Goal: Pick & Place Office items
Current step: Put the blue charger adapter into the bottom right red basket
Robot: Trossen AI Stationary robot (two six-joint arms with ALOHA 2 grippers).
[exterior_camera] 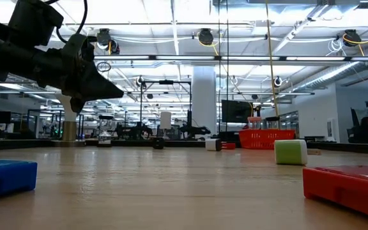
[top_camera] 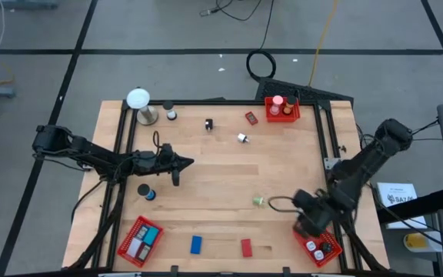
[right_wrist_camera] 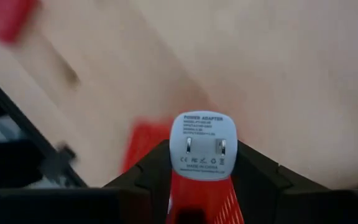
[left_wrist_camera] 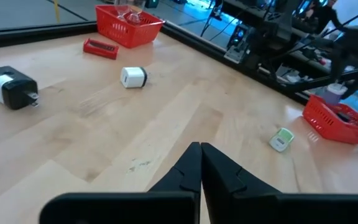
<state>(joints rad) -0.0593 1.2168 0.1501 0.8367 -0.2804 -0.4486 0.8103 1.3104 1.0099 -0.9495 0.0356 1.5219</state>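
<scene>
My right gripper point(right_wrist_camera: 202, 163) is shut on a white power adapter point(right_wrist_camera: 202, 140) and hangs over the red mesh basket point(top_camera: 319, 247) at the table's near right corner. My left gripper point(top_camera: 184, 162) is shut on nothing, above the table's left middle. Loose on the wood lie a blue block point(top_camera: 196, 245), a red block point(top_camera: 246, 247), a green-white piece point(top_camera: 258, 201), a blue roll point(top_camera: 146, 192), a black adapter point(left_wrist_camera: 8, 86), a white cylinder point(left_wrist_camera: 133, 76) and a red block point(left_wrist_camera: 101, 48). My right gripper pinches the white power adapter by its two opposite sides point(right_wrist_camera: 176, 149), one finger on each. The labelled face with the two prongs point(right_wrist_camera: 202, 134) points toward the wrist camera. The adapter is lifted clear, above the red basket point(right_wrist_camera: 143, 143).
A second red basket point(top_camera: 140, 239) sits at the near left, a third point(top_camera: 281, 108) at the far right holds small pieces. A white ball on a metal stand point(top_camera: 138, 100) stands at the far left. A black frame point(top_camera: 321, 131) borders the table.
</scene>
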